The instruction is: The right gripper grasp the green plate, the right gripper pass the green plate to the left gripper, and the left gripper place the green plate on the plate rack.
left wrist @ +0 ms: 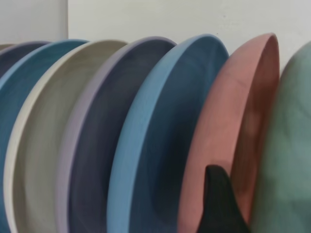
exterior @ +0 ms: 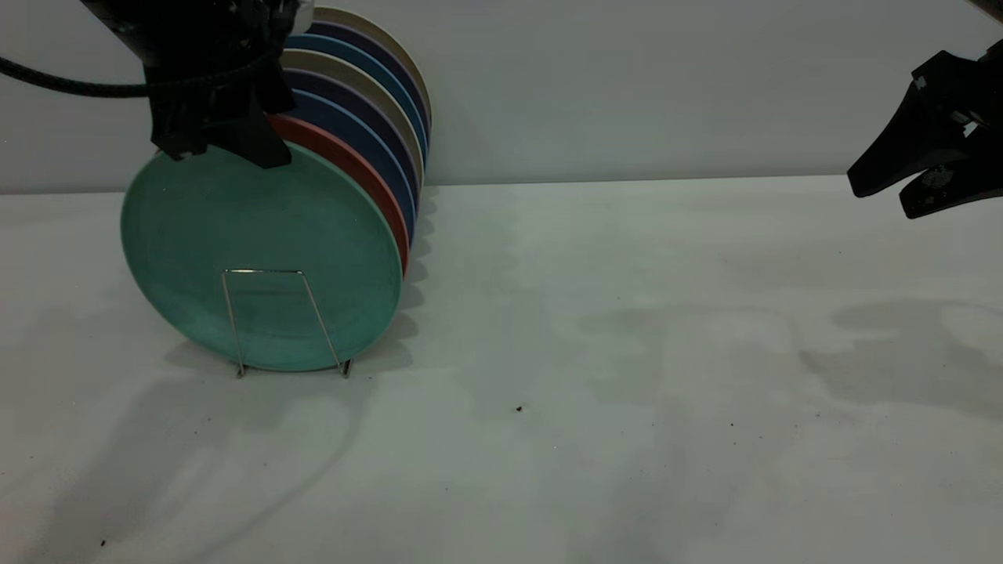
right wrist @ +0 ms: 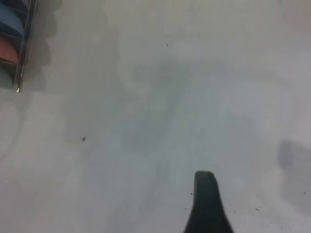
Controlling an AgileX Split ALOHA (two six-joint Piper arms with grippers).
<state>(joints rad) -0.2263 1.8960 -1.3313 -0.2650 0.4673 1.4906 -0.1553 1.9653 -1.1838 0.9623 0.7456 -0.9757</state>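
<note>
The green plate (exterior: 258,251) stands upright in the front slot of the plate rack (exterior: 262,271), just ahead of a salmon-pink plate (exterior: 353,168). My left gripper (exterior: 223,153) is at the plate's top rim, open, with its jaws on either side of the rim. In the left wrist view one finger (left wrist: 221,204) is over the pink plate's rim; the other finger is out of view. My right gripper (exterior: 881,200) hangs open and empty high at the far right; one finger (right wrist: 206,204) shows over bare table.
Behind the pink plate the rack holds several more plates, dark blue (exterior: 368,145), purple and cream (exterior: 345,70). The rack's front foot (right wrist: 19,77) shows in the right wrist view. A white wall runs behind the table (exterior: 627,352).
</note>
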